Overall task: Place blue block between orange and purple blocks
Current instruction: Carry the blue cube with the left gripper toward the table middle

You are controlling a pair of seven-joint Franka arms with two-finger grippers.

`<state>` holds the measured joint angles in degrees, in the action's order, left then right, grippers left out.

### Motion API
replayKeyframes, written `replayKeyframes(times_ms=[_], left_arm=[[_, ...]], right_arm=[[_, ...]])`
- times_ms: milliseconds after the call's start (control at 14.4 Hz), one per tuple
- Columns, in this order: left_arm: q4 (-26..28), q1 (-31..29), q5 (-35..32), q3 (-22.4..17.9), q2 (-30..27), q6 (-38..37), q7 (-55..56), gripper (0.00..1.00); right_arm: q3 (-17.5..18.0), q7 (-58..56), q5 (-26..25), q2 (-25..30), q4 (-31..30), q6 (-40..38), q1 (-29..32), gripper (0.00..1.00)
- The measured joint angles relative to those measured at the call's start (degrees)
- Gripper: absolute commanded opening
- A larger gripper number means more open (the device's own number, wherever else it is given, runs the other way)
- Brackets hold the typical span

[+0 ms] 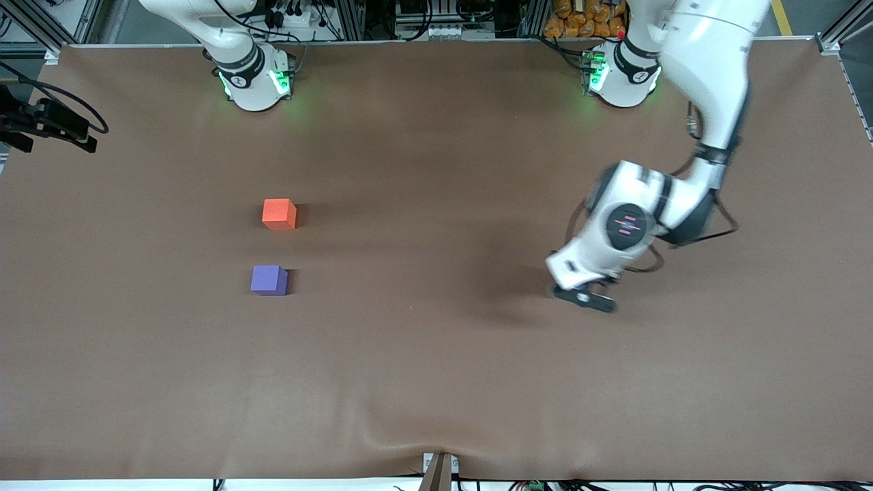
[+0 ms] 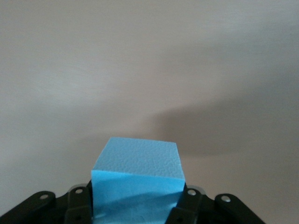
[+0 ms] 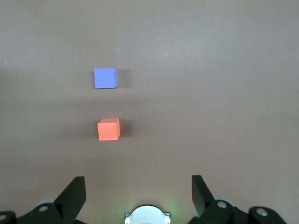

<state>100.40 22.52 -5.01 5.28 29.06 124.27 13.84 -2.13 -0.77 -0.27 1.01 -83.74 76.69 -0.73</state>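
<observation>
Left gripper [image 2: 135, 212] is pinching blue block [image 2: 136, 179], hanging over table [image 1: 436, 382] well apart from orange block [image 1: 279, 213], toward left arm's end. Purple block [image 1: 269, 279] sits nearer cam than orange. Right gripper [image 3: 138, 193], spread, is waiting. Risk: gap looks narrow; off-centre descent knocks a neighbour.

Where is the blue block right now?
The blue block sits between the fingers of the left hand, over the left arm's end of the table, well apart from the orange block and purple block.
</observation>
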Motion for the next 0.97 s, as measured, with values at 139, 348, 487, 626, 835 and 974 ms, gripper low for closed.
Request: replayKeyframes(times_ms=[139,348,487,626,835,974], left_arm=[[-3.53,5.65,3.16,0.04,1.73,-1.49,7.41,0.50],[-8.08,11.96,8.73,0.03,6.06,-1.74,13.61,0.50],[-10.29,15.75,9.41,0.04,9.23,-1.74,19.03,0.50],[-12.72,19.20,9.44,0.02,12.36,-1.71,23.56,0.50],[-16.21,23.31,9.44,-0.36,16.21,-1.25,27.13,0.97],[-17.16,24.19,9.44,-0.50,17.46,-0.19,27.52,1.00]], right_arm=[[0.00,0.00,0.00,-0.42,-0.03,0.00,0.00,1.00],[0.01,0.00,0.00,-0.79,-0.03,0.05,-0.01,1.00],[0.03,0.00,0.00,-0.97,-0.03,0.05,-0.02,1.00],[0.04,0.00,0.00,-1.38,-0.04,0.05,-0.03,1.00],[0.18,0.00,0.00,-2.02,-0.04,0.07,-0.28,1.00],[0.33,0.00,0.01,-2.55,-0.05,0.07,-0.63,1.00]])
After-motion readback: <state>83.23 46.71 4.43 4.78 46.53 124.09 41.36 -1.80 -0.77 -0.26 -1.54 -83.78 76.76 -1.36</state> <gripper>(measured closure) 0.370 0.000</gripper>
